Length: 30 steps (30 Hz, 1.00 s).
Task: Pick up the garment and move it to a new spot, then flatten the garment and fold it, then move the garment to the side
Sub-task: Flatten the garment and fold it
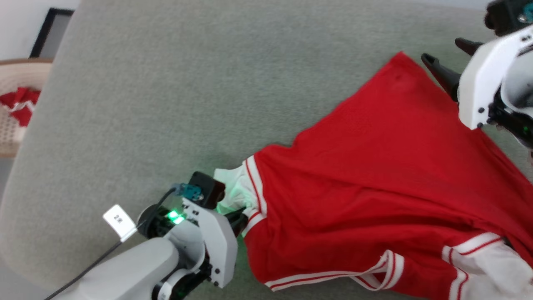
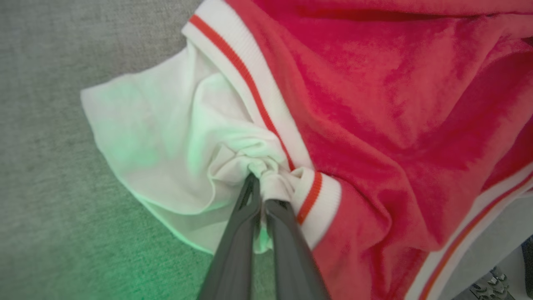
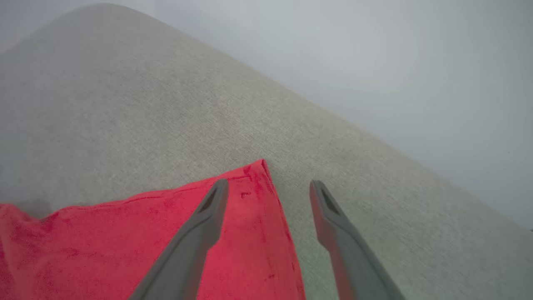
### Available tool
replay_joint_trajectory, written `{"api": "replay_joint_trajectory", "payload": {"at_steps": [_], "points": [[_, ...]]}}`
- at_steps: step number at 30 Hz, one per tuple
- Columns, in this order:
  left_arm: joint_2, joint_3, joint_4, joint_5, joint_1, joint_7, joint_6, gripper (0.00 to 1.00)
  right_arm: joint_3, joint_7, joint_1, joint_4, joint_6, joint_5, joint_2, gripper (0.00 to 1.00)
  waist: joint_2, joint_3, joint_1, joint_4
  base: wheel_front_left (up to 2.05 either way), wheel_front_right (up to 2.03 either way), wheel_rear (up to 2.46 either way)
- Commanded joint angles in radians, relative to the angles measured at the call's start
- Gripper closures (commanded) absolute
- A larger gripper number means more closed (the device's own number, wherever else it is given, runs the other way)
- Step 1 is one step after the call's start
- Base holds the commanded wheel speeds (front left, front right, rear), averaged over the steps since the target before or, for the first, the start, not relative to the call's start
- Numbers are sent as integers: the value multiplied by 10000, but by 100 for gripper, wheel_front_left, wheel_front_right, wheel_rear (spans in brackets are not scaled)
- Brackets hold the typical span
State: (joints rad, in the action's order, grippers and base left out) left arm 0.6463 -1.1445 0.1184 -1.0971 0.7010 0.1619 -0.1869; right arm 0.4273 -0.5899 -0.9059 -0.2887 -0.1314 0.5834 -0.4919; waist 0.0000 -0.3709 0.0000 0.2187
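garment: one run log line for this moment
left gripper shut on white sleeve | right gripper open by red corner | garment lying on grey surface

A grey-green cloth-covered surface, finely woven and rounded at its far left corner, carries a red jersey T-shirt. The shirt lies rumpled across the right half. One red hem corner rests flat toward the far edge, and the white sleeves with red-striped trim are bunched nearer the front.
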Motion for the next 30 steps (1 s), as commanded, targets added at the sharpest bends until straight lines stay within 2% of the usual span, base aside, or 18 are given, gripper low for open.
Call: {"api": "replay_joint_trajectory", "payload": {"at_steps": [1, 5, 11, 15, 16, 17, 19, 23, 30], "points": [[-230, -56, 173, 73, 106, -16, 95, 100, 382, -31, -365, -525, 15, 143, -12, 0, 0, -387, 0, 491, 0, 0, 0], [-596, -112, 564, 123, 295, -69, 303, 100, 1613, -531, -1432, -2360, 15, 651, -5, 0, 0, -583, 0, 874, 0, 0, 0], [-1018, -193, 1108, 167, 463, -180, 595, 100, 3115, -1101, -2344, -3992, 15, 1290, -198, 0, 0, -843, 0, 1345, 0, 0, 0], [-1181, -202, 1467, 153, 533, -230, 703, 100, 3817, -1461, -2326, -5025, 17, 1768, -125, 0, 0, -966, 0, 1492, 0, 0, 0], [-1202, -207, 1554, 145, 534, -225, 731, 100, 3946, -1609, -2308, -5260, 17, 1894, -91, 62, 0, -980, 0, 1502, 0, 0, 0], [-1207, -211, 1635, 139, 542, -238, 753, 100, 4163, -1828, -2261, -5371, 17, 2039, -56, 100, 0, -988, 0, 1502, 0, 0, 0], [-1183, -187, 1786, 107, 539, -240, 767, 100, 4483, -2131, -2309, -5524, 15, 2240, -124, 100, 0, -978, 0, 1455, 0, 0, 0], [-961, -42, 1927, 13, 735, -110, 763, 100, 4726, -1772, -2717, -5487, 15, 2496, -231, 100, 0, -810, 0, 1188, 0, 0, 0], [18, 409, 1215, 43, 1857, 751, 586, 100, 4958, -704, -3228, -4723, 17, 3043, -674, 100, 0, -190, 0, 445, 0, 0, 0]]}}
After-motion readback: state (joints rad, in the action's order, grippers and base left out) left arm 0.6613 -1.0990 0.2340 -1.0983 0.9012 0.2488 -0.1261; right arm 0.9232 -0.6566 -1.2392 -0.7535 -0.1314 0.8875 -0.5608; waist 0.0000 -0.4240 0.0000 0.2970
